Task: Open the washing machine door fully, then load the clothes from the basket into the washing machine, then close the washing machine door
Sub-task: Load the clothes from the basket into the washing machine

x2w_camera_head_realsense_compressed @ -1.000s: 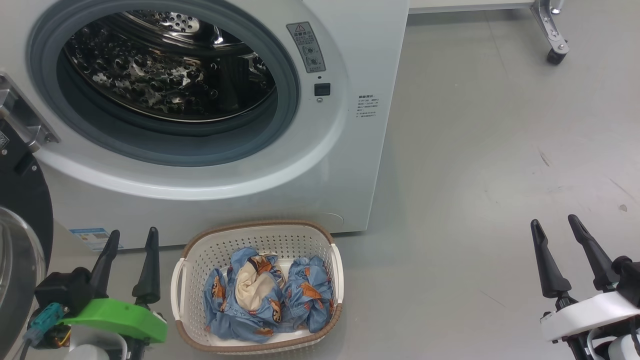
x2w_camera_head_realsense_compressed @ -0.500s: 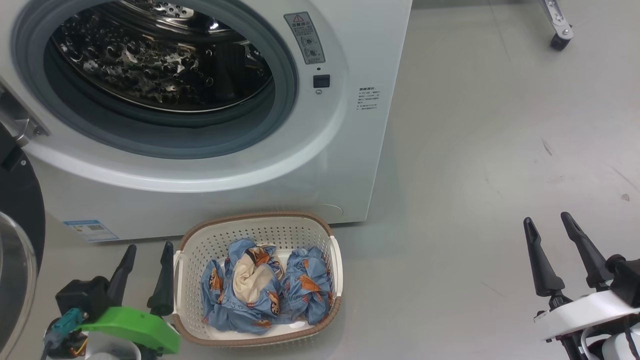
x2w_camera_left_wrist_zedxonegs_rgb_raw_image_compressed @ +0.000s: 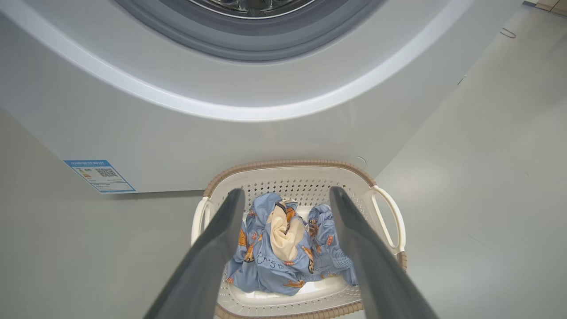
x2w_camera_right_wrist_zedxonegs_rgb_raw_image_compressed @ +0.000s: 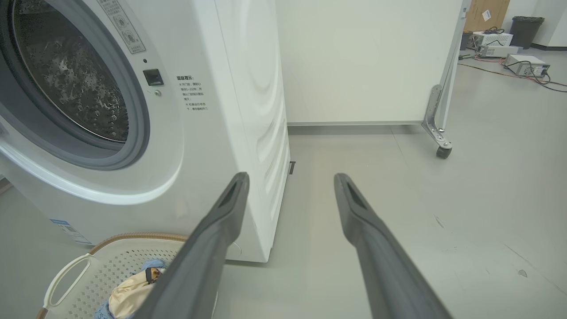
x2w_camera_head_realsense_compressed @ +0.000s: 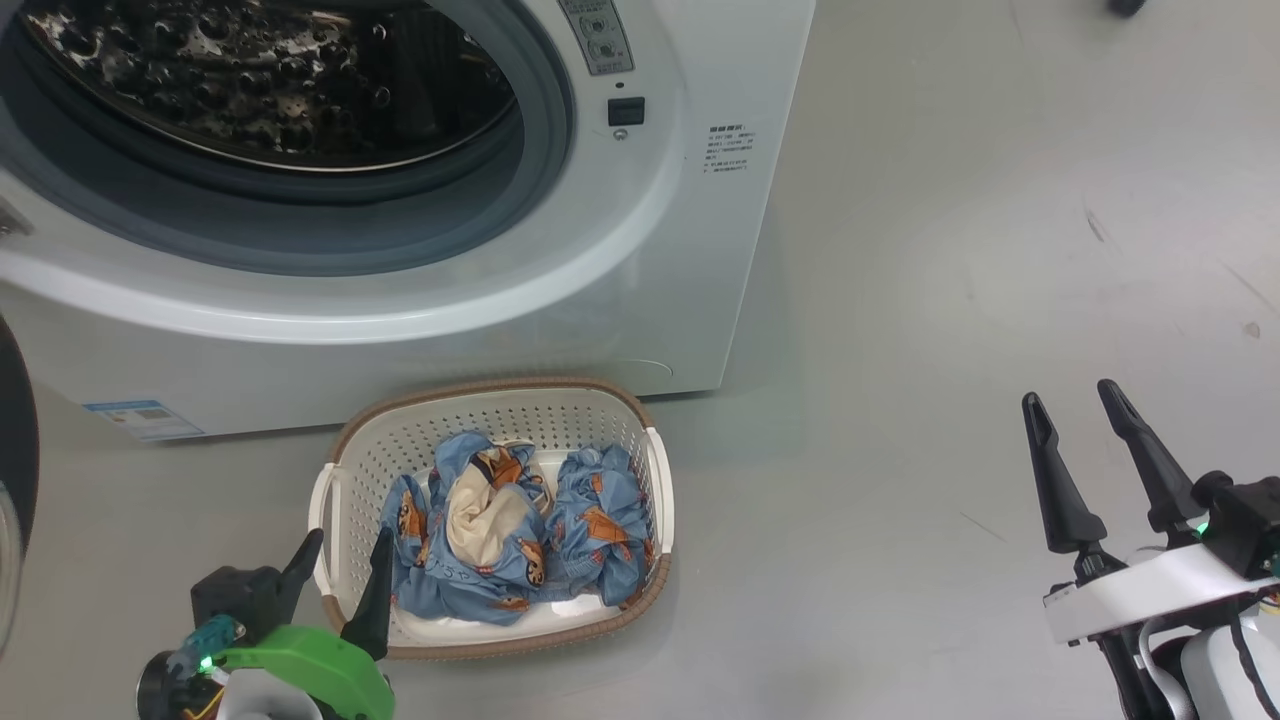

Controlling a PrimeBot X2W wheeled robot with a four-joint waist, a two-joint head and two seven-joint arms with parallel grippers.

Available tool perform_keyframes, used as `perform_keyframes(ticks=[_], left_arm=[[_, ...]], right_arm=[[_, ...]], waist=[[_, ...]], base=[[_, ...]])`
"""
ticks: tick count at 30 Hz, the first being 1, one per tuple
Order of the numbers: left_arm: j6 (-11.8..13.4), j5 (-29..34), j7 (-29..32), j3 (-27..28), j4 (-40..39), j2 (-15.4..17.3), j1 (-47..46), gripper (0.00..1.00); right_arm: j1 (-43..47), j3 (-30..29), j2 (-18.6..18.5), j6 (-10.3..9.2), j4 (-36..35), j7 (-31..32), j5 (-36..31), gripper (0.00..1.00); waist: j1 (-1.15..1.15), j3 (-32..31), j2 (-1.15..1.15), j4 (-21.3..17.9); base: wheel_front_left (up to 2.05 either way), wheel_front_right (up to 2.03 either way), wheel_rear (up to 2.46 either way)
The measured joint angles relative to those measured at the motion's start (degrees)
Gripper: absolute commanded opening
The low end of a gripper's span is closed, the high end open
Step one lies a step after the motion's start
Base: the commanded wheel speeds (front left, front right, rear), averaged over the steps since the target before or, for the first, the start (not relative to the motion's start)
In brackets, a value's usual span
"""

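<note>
The left gripper (x2w_camera_head_realsense_compressed: 347,540) was seen at the lower left of the head view, with its two dark fingers spread apart and nothing held between them. Its fingertips were placed over the near left corner of the basket (x2w_camera_head_realsense_compressed: 500,385), at the rim; whether the rim was touched could not be told. In the left wrist view the clothes (x2w_camera_left_wrist_zedxonegs_rgb_raw_image_compressed: 274,252) were framed between the parted fingers, lying beyond the tips. They were heaped in the middle of the basket, and a cream lining was turned upward in the left bundle.

The basket was set on the floor (x2w_camera_head_realsense_compressed: 900,300) just in front of the washing machine (x2w_camera_head_realsense_compressed: 680,250), toward the right corner of its front, with its far rim close to the white panel. The washing machine door (x2w_camera_head_realsense_compressed: 15,420) was seen standing open at the left edge of the head view. The steel drum (x2w_camera_head_realsense_compressed: 250,80) and the grey gasket (x2w_camera_head_realsense_compressed: 300,220) were exposed above the basket. A small blue label (x2w_camera_head_realsense_compressed: 140,418) was seen low on the machine's front, to the left of the basket.

The right gripper (x2w_camera_head_realsense_compressed: 1069,393) was held well apart from the basket, over bare floor to its right, with its fingers likewise spread and empty. In the right wrist view those fingers were pointed past the machine's right front corner, and the basket with the clothes was caught at the lower left corner.
</note>
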Motion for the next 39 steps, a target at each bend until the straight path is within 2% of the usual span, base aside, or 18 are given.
perform_keyframes(ticks=[17, 39], left_arm=[[0.0, 0.6, 5.3, -3.8, 12.1, -0.5, -10.4, 1.0], [0.0, 1.0, 10.3, -7.1, 21.3, -0.2, -25.5, 1.0]], right_arm=[[-5.5, 1.6, 1.1, 0.0, -1.3, 0.0, 0.0, 1.0], [-14.2, 1.9, 2.8, 0.0, -2.8, 0.0, -0.4, 1.0]], waist=[[0.0, 8.5, 0.0, -2.7], [0.01, 21.6, 0.0, -5.2]], base=[[0.0, 0.0, 0.0], [0.0, 0.0, 0.0]])
